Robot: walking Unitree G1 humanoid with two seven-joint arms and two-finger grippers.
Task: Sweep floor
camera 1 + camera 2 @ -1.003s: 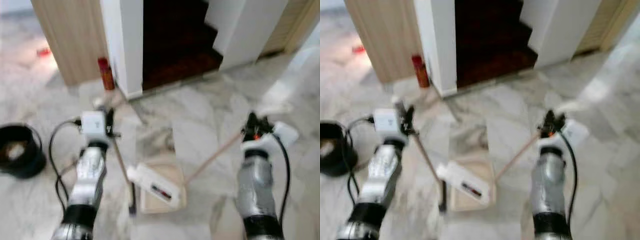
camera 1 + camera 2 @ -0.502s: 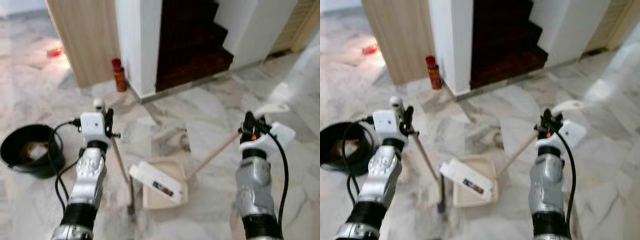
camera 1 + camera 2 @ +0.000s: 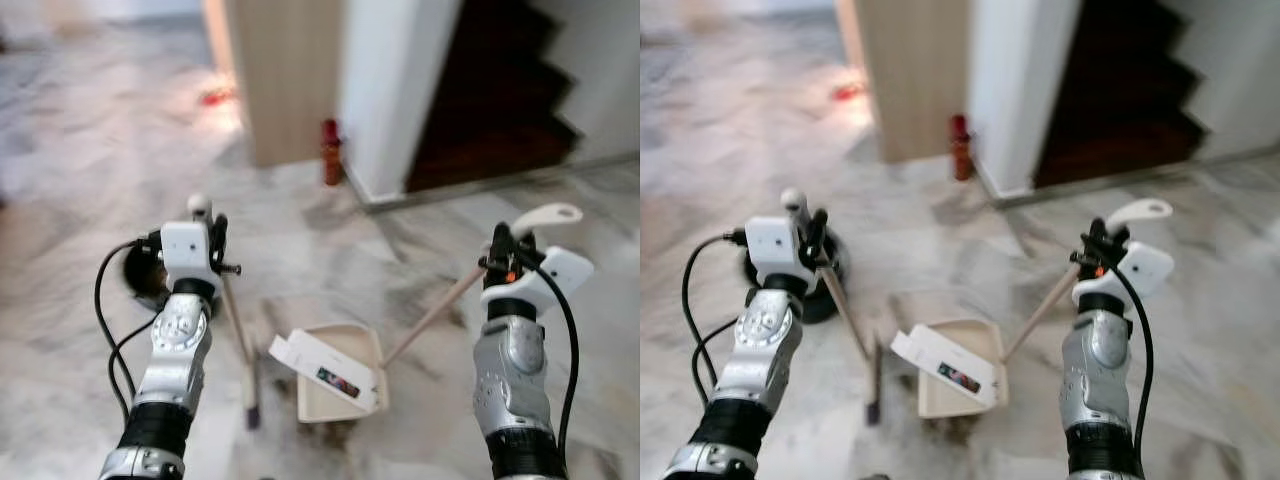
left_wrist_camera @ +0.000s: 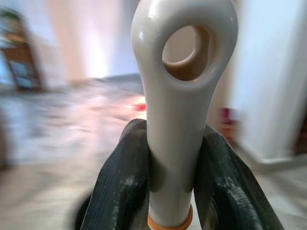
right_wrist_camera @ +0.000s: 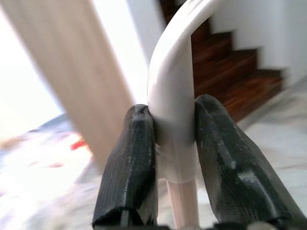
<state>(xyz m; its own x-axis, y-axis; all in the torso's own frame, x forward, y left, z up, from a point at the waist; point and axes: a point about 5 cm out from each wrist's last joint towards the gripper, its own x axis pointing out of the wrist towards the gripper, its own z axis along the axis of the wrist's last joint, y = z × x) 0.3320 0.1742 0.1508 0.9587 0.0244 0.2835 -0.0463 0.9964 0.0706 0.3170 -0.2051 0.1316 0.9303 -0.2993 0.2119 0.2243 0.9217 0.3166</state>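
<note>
Grey-veined white marble floor runs through the room, glossy and lit by a bright patch of light. A white pillar stands at the far side. Just left of the pillar is a light wooden panel; right of it, dark wooden stairs climb into shadow. A small red canister stands at the pillar's foot, and a blurred red object lies on the floor beyond the panel.

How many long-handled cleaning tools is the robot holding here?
2. The broom is in the left gripper, slanting down to the floor left of the dustpan. The dustpan sits on the floor ahead, its handle in the right gripper.
</note>
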